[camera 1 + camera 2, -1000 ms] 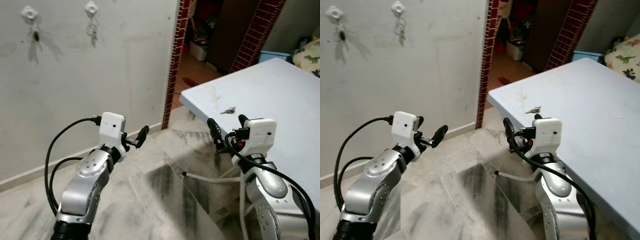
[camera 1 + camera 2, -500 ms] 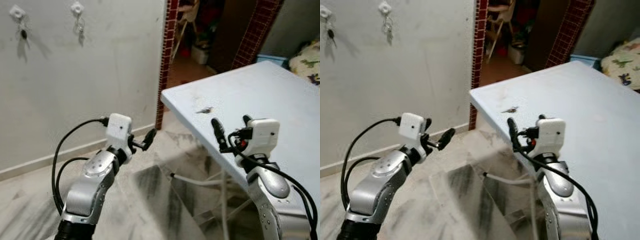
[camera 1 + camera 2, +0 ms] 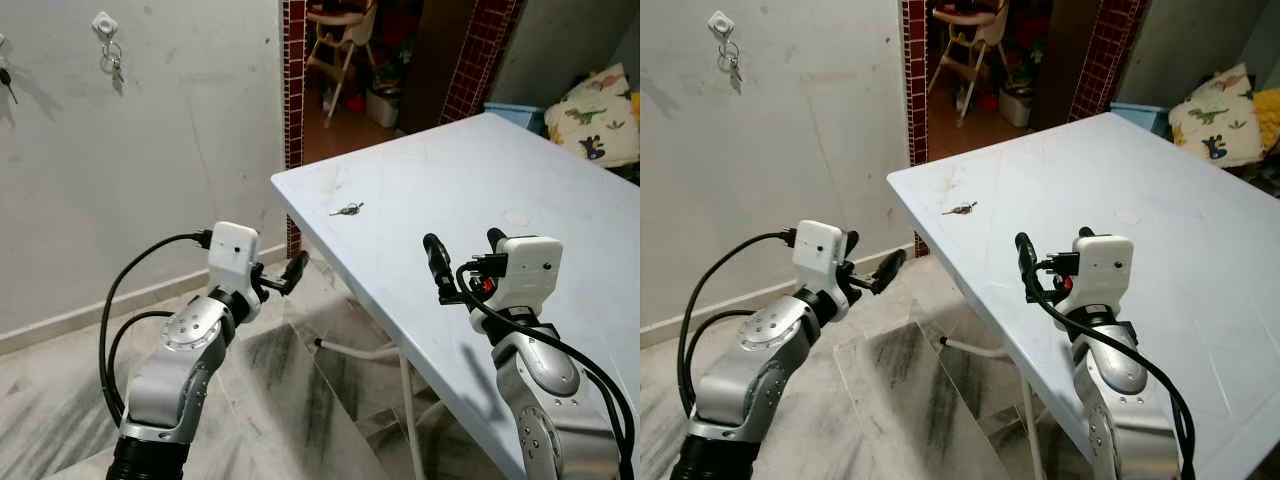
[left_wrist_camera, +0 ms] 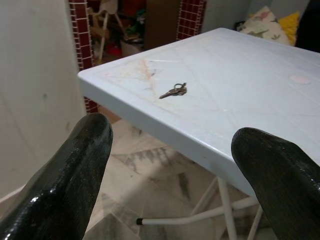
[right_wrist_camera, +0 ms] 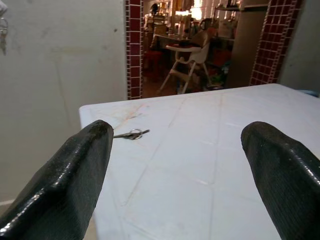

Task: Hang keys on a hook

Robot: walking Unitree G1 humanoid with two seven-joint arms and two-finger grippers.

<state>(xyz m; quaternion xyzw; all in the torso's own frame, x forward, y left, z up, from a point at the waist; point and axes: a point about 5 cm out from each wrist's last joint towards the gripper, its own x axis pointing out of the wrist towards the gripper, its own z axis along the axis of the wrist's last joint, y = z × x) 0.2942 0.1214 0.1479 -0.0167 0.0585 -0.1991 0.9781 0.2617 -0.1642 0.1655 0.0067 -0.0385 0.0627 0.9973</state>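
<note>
Keys (image 3: 347, 209) on table (image 3: 520, 170), untouched

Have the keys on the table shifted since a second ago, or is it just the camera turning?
No. The keys lie by the same stained corner of the table; the whole view swung instead.
</note>
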